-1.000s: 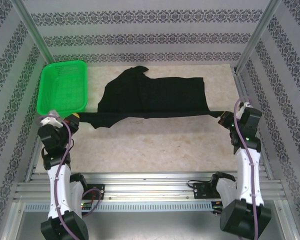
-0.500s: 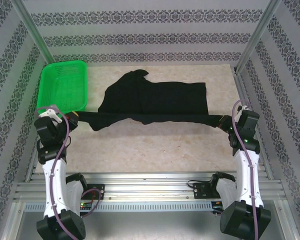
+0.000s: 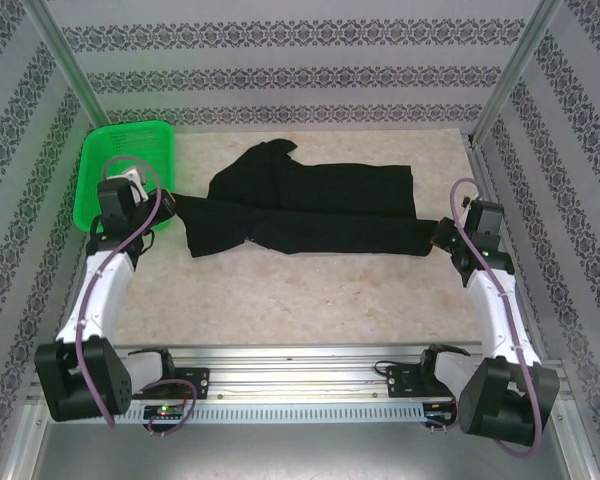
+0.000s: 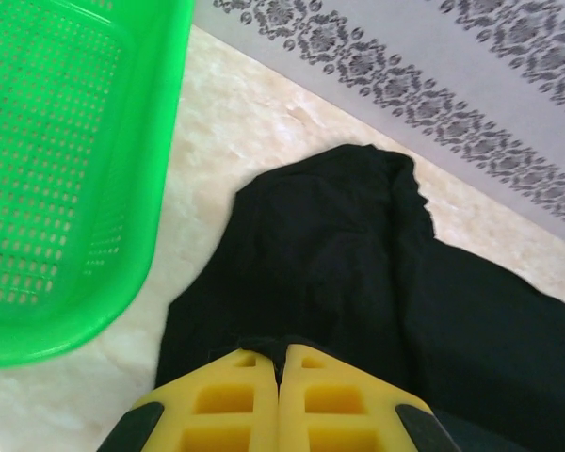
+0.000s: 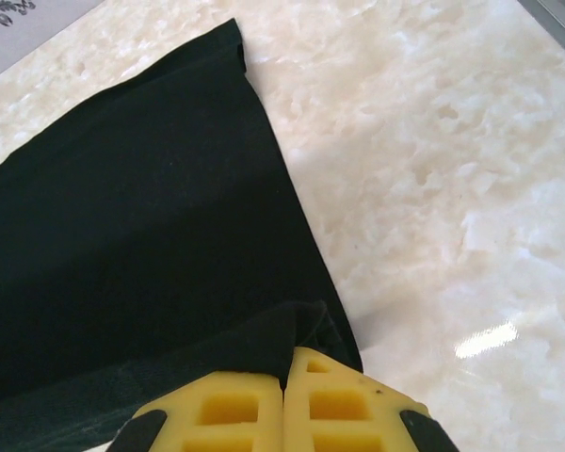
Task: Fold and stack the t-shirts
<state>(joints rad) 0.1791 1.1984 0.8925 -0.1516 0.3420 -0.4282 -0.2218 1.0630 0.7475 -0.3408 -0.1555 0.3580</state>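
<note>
Patterned wallpaper panels are seen around a pale marbled tabletop (image 3: 310, 290), at whose far left corner a green mesh basket (image 3: 105, 165) is set. Just to the right of the basket, a black t-shirt (image 3: 320, 200) is spread lengthwise across the far half of the tabletop, and a crease can be made out running along its length. The left hand (image 4: 281, 356) is found close beside the basket's near right corner, its yellow fingers pressed together on a pinch of the t-shirt's nearest edge. From the left wrist, the cloth is seen running away beyond the fingertips, with the basket's rim just to the left of it. The right hand (image 5: 287, 363) is placed well away from the basket, at the t-shirt's opposite end, and is likewise clamped on a bunched fold of black cloth at that corner. Between the two hands the garment is held up off the tabletop, with a rumpled sleeve raised at its far side, right of the basket.
</note>
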